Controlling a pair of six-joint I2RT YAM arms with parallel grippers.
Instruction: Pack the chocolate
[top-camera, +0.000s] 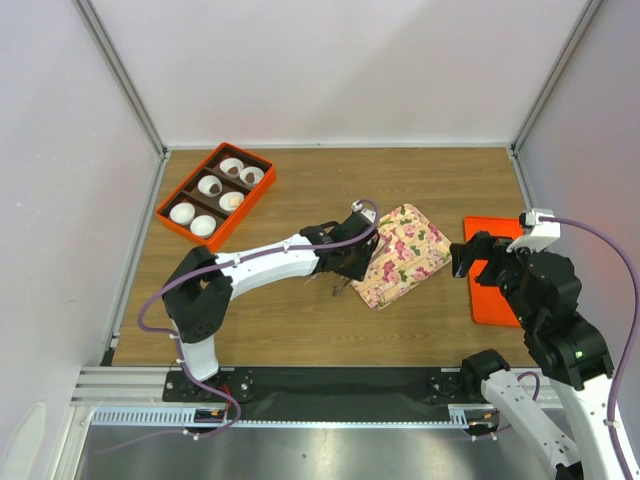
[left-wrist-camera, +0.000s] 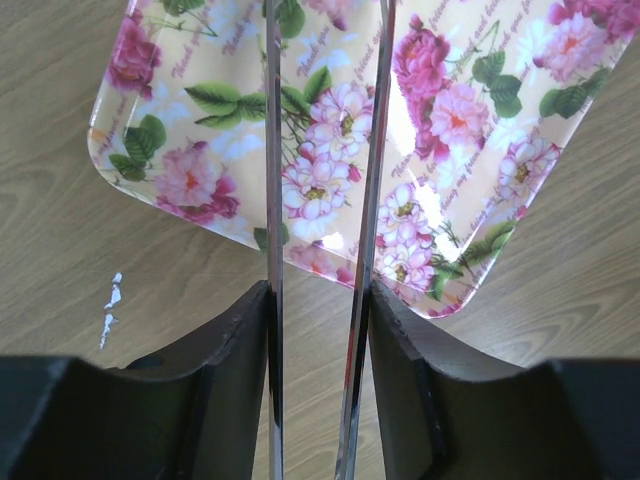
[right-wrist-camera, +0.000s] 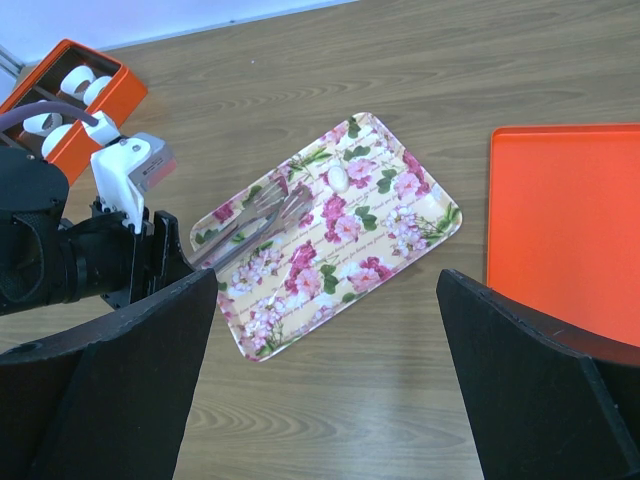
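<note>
Dark brown chocolate pieces (top-camera: 211, 186) show inside some of the white paper cups in the orange compartment box (top-camera: 176, 225) at the far left. No chocolate shows on the pink-flowered tray (top-camera: 412, 250) in the middle. My left gripper (top-camera: 345, 262) is shut on metal tongs (left-wrist-camera: 273, 150). The tong blades stand a little apart and reach over the tray's near-left corner (left-wrist-camera: 150, 160). The tongs also show in the right wrist view (right-wrist-camera: 250, 225). My right gripper (top-camera: 478, 255) is open and empty, held high between the tray and the orange lid (top-camera: 492, 303).
The flat orange lid (right-wrist-camera: 560, 220) lies at the right. A small pale oval reflection shows on the tray's far part. The box and its cups show in the right wrist view (right-wrist-camera: 60, 110). White walls close in the table on three sides.
</note>
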